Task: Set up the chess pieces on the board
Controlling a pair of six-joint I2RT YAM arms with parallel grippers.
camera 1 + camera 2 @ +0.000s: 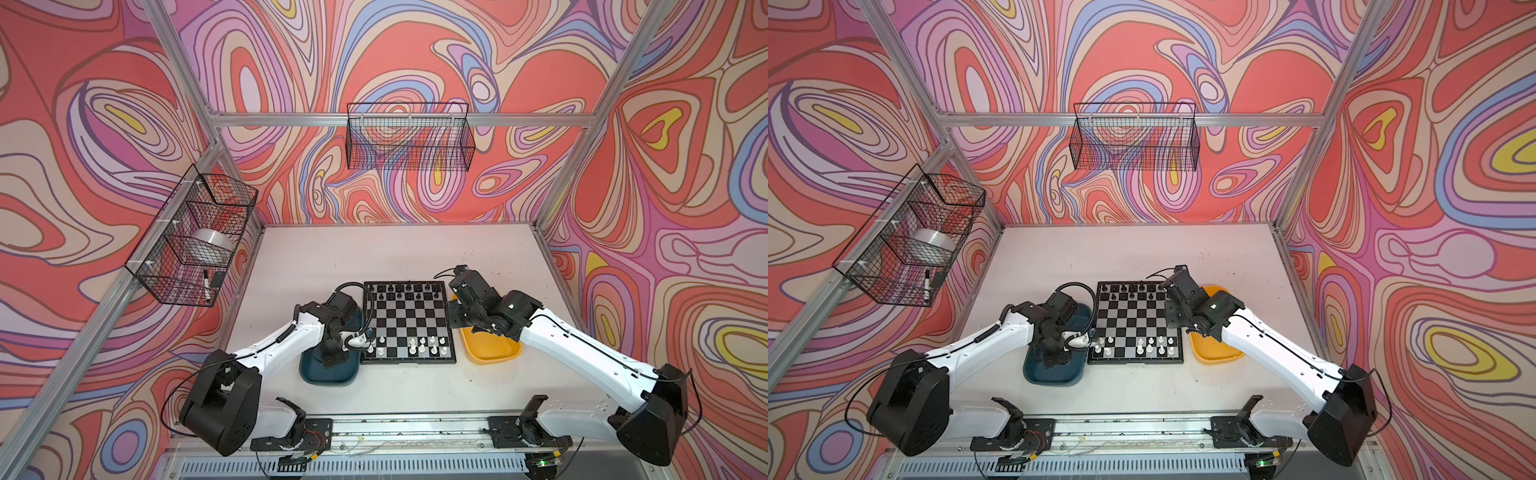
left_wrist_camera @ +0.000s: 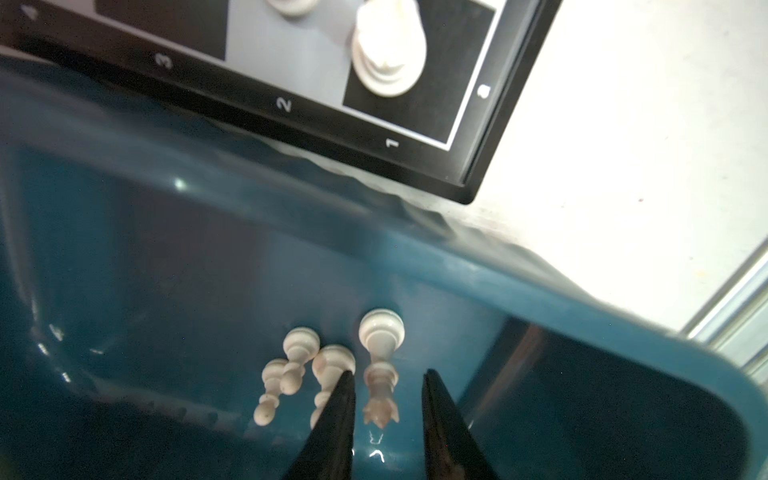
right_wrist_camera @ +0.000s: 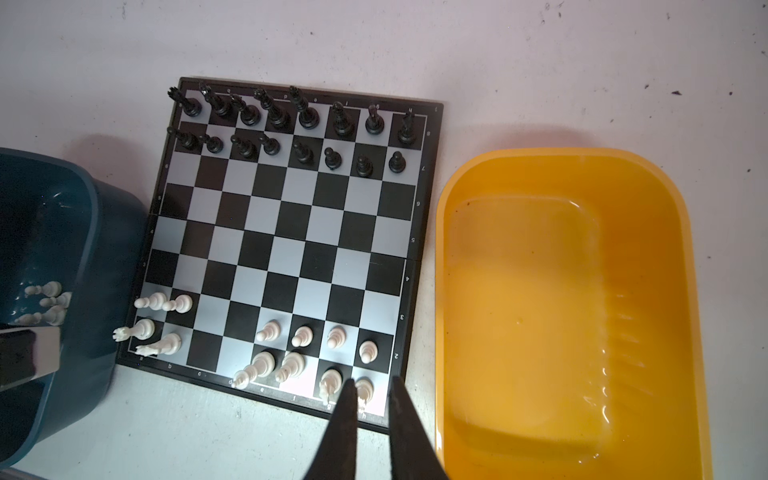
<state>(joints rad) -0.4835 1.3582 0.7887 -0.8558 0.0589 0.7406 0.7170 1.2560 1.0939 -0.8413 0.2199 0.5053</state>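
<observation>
Two pincers, left (image 2: 386,399) part-open astride a white queen (image 2: 380,374) (teal tray (image 2: 623,332)), right (image 3: 372,399) nearly closed, empty.

Two arms with white link shells, black joint housings and wrists, thin black cables, and tapered black pincer fingers (image 2: 340,419).

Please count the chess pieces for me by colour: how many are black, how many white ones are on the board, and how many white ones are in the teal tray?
Black pieces on the board: 16
White pieces on the board: 12
Other white pieces in the teal tray: 4
Total: 32
</observation>
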